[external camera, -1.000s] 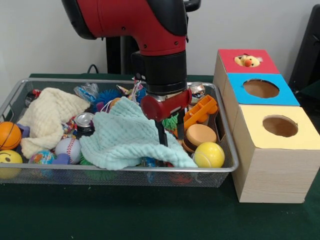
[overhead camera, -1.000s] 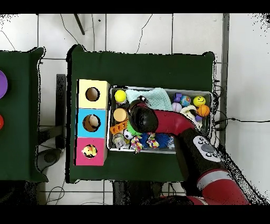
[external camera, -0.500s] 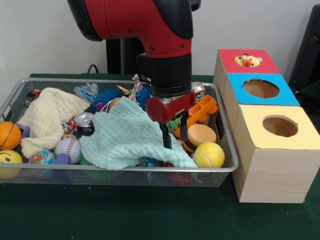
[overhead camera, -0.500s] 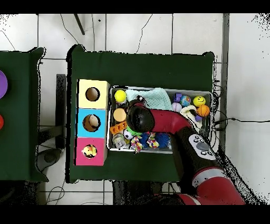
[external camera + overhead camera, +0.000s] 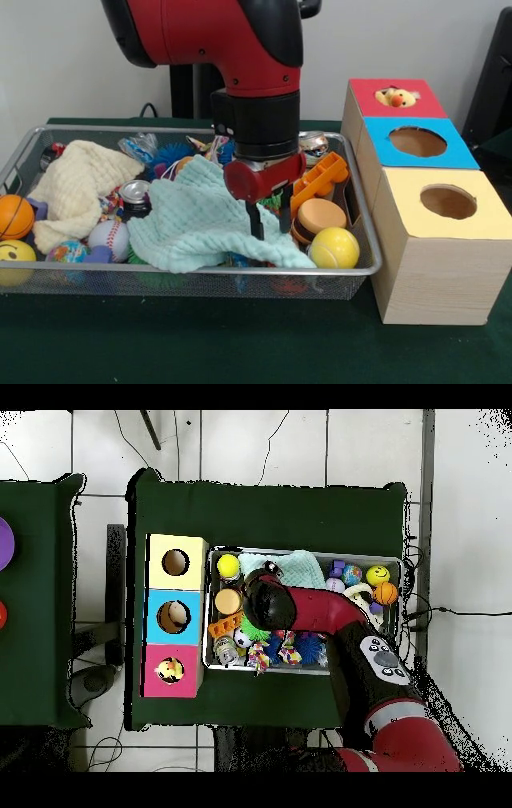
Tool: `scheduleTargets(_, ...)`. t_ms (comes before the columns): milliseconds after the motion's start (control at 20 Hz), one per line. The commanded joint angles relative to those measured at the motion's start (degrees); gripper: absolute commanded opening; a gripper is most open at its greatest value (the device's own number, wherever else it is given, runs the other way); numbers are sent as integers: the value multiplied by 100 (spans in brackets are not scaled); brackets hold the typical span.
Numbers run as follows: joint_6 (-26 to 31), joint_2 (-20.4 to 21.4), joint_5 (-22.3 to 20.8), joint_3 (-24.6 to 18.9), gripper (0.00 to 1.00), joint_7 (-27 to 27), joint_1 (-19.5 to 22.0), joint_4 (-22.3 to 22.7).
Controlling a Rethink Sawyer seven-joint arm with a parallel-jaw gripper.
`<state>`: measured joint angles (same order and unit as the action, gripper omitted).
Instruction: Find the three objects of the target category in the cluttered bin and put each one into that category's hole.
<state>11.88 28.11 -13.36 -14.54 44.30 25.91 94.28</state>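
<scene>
Search/probe step, nothing picked yet by the look of it. Gripper (image 5: 267,220) hangs low in the wire mesh bin (image 5: 192,272), tips at the right edge of the mint cloth (image 5: 204,220), just left of the tan puck (image 5: 319,216). Jaws fully open, two thin black fingers (image 5: 255,222) w/ a gap, nothing seen between them. In the overhead view the arm covers the tips, so no check from there.

Target category isn't given, so can't say which 3 items count. Candidates sit in the bin; holes are in the box row right of the bin: red box (image 5: 396,98) w/ a plush face already poking out of its hole, blue box (image 5: 418,142), yellow box (image 5: 446,202), the last two w/ nothing showing in their holes.

Next move, my guess: drag or lift the cloth off to expose what's under it, or shift right to take a rigid item.

Materials:
- mint cloth: soft, waffle-ish weave, crumpled, drapes over other stuff
- cream cloth (image 5: 76,188): same sort, bunched at left
- balls: smooth, round; basketball (image 5: 14,216), baseball (image 5: 108,235), smiley ball (image 5: 14,256)
- orange plastic toy (image 5: 320,178): hard, blocky
- can (image 5: 134,194): metal, shiny top
- boxes: wood-grain sides, flat coloured tops
- tabletop (image 5: 240,344): dark green felt-like cover
</scene>
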Motion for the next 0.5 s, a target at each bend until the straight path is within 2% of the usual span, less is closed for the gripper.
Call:
scheduleTargets(50, -298, -435, -290, 191, 100, 906, -47, -573)
scheduleTargets(500, -334, -868, -291, 294, 100, 893, -115, -855)
